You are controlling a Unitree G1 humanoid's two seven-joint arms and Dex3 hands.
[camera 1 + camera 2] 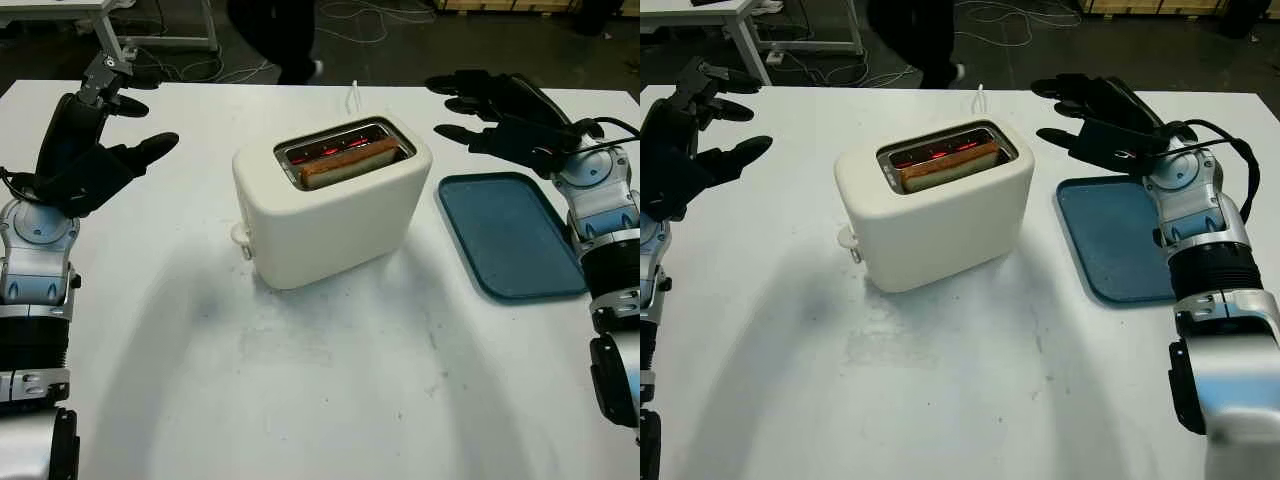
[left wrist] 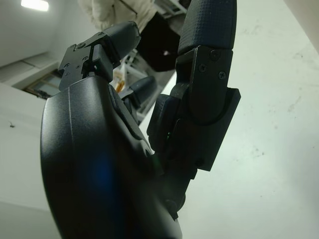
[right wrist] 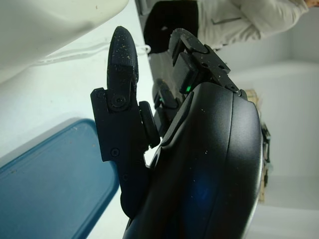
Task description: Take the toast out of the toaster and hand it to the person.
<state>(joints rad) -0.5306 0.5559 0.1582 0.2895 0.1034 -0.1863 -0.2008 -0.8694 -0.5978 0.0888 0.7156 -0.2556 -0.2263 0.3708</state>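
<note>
Head stereo pair: looks forward and down, sharing the toaster [image 1: 330, 200] and tray [image 1: 1118, 245]. Wrist cameras: each sits close behind its own hand, left hand [image 2: 124, 164], right hand [image 3: 199, 164], facing along the fingers.

Both forearms are stacked silver-grey and black jointed segments. The black three-fingered left hand [image 1: 85, 165] and black three-fingered right hand [image 1: 1110, 125] have glossy shells, textured fingertips and small screws; a black cable [image 1: 1230, 140] loops beside the right wrist.

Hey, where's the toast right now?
The toast stands in the nearer slot of the white toaster at mid-table, left of the blue tray.
</note>
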